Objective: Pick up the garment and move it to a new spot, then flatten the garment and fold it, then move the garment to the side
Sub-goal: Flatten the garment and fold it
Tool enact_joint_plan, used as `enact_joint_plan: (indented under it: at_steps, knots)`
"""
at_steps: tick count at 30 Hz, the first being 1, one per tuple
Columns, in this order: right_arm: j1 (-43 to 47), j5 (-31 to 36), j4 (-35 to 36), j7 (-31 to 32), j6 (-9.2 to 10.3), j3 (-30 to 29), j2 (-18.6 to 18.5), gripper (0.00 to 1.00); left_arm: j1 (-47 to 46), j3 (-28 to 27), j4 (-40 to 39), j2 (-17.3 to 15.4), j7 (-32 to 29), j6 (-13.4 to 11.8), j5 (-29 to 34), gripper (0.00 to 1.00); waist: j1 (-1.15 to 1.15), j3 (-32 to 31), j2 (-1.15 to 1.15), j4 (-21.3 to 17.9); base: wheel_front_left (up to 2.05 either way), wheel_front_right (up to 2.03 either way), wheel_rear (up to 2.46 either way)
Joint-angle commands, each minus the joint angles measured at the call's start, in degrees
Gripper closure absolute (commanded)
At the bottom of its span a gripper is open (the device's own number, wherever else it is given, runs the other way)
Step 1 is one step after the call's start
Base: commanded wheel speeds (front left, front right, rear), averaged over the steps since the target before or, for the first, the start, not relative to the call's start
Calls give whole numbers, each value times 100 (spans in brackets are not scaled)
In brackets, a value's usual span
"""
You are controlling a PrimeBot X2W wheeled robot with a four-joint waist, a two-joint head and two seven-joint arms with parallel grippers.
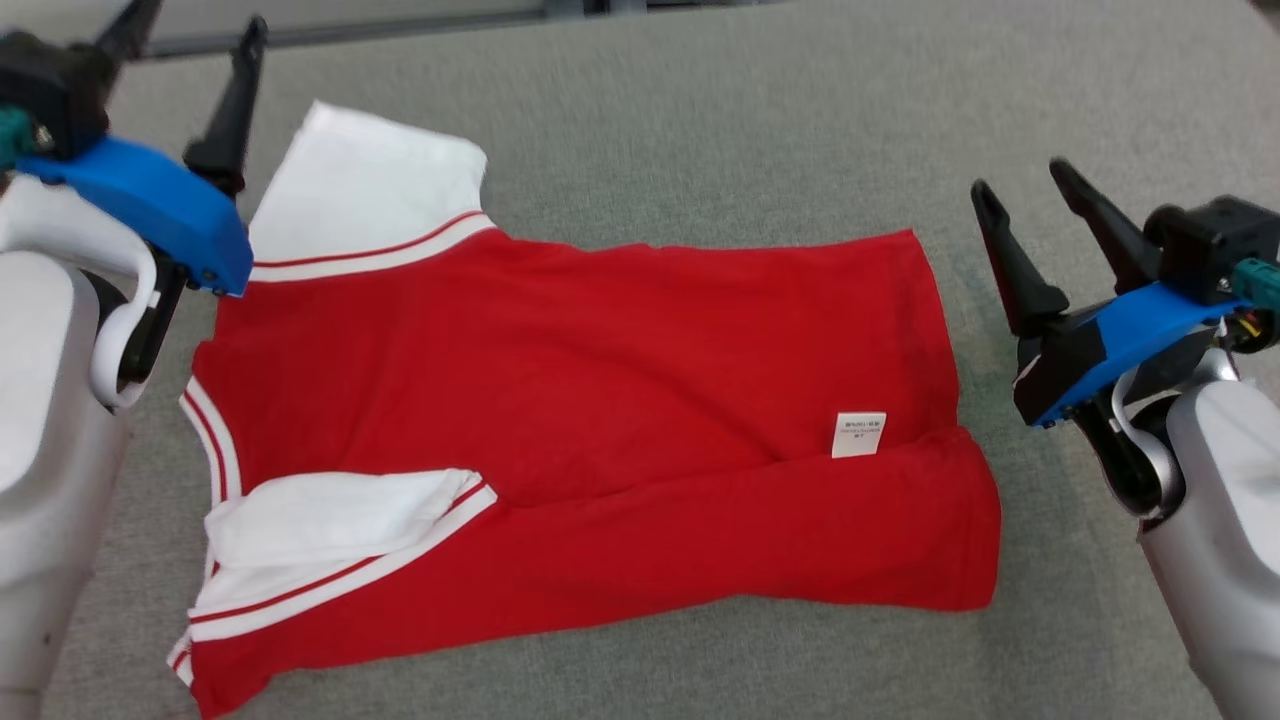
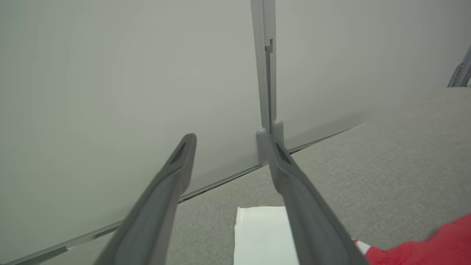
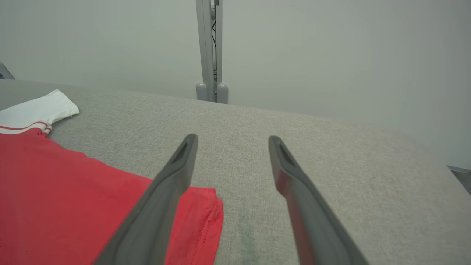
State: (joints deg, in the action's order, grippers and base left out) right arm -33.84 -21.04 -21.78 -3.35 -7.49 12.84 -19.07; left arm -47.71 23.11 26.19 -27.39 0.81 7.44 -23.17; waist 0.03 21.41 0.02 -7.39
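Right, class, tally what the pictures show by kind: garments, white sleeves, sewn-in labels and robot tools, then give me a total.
garment: 1
white sleeves: 2
label: 1
tools, both open, left tool and right tool: 2
Total: 6

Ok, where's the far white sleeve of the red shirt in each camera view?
Head view: far white sleeve, upper left.
Left wrist view: sleeve at bottom centre.
Right wrist view: sleeve at left edge.
Shared landmark: its red-striped cuff meeting the red shirt body.
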Motion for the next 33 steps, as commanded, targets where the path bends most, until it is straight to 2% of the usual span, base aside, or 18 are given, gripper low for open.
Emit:
enact_joint_plan:
  at_steps: [1, 5, 11, 19, 26, 27, 28, 29, 33]
  knots:
    - [-159, -84, -76, 40, -1, 58, -26, 0, -177, 103, 103, -59, -39, 3, -84, 0, -3, 164, -2, 54, 0, 0, 0]
    - [-646, -248, -423, 215, -1, 448, 0, 0, -851, 811, 729, -209, -286, 3, -460, 0, -3, 517, -2, -102, 0, 0, 0]
    - [-1046, -608, -632, 155, -1, 928, 55, 0, -1497, 1630, 1576, -307, -447, 4, -953, 0, -3, 830, -2, -340, 0, 0, 0]
    - [-1223, -844, -357, 77, -1, 1333, -30, 0, -1918, 2148, 2474, -442, -611, 4, -1429, 0, -3, 1132, -2, -657, 0, 0, 0]
    - [-1020, -1024, -17, 313, -1, 1446, -194, 0, -1943, 2407, 2979, -312, -584, 5, -1802, 0, -3, 1237, -2, -714, 0, 0, 0]
    - [-1000, -1047, 8, 355, -1, 1433, -221, 0, -1935, 2461, 3026, -281, -601, 5, -1850, 26, -3, 1237, -2, -704, 0, 0, 0]
    - [-978, -1046, 15, 417, -1, 1430, -255, 0, -1931, 2514, 3064, -260, -590, 5, -1893, 66, -3, 1236, -2, -692, 0, 0, 0]
    - [-949, -1053, 31, 469, -1, 1422, -282, 0, -1931, 2549, 3090, -230, -575, 5, -1952, 100, -3, 1233, -2, -674, 0, 0, 0]
    - [-860, -1169, 67, 669, -1, 1377, -340, 0, -2004, 2718, 3056, -193, -443, 5, -2127, 100, -3, 1214, -2, -596, 0, 0, 0]
